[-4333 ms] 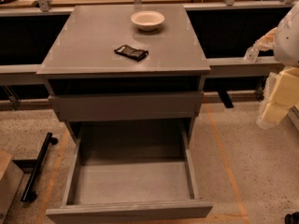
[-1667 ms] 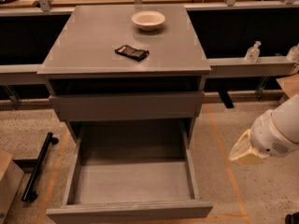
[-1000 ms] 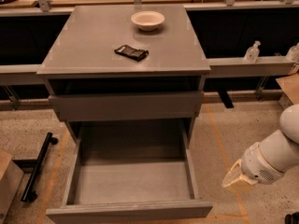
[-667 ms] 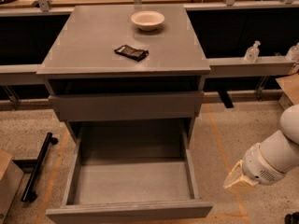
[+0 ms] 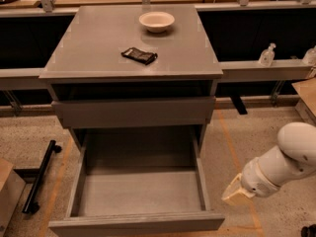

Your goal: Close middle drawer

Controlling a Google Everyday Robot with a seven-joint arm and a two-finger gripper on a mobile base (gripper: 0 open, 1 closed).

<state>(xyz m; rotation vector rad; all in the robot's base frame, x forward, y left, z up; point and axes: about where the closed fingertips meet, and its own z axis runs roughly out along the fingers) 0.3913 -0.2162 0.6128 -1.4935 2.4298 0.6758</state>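
The middle drawer (image 5: 138,191) is a matte grey box pulled far out of the grey cabinet, and its inside is empty. Its flat front panel (image 5: 136,224) is at the bottom edge of the camera view. Above it, another grey drawer front (image 5: 133,112) stands slightly proud of the cabinet. My gripper (image 5: 236,194), cream-coloured on a white arm (image 5: 286,162), hangs low to the right of the open drawer, just outside its right wall and not touching it.
A white bowl (image 5: 156,21) and a dark snack packet (image 5: 139,56) lie on the cabinet top (image 5: 98,43). A black bar (image 5: 39,177) lies on the floor at the left. Bottles (image 5: 267,55) stand on a ledge at the right.
The arm has come down from the upper right to low beside the open drawer, then edged slightly left towards it. The drawer has not moved.
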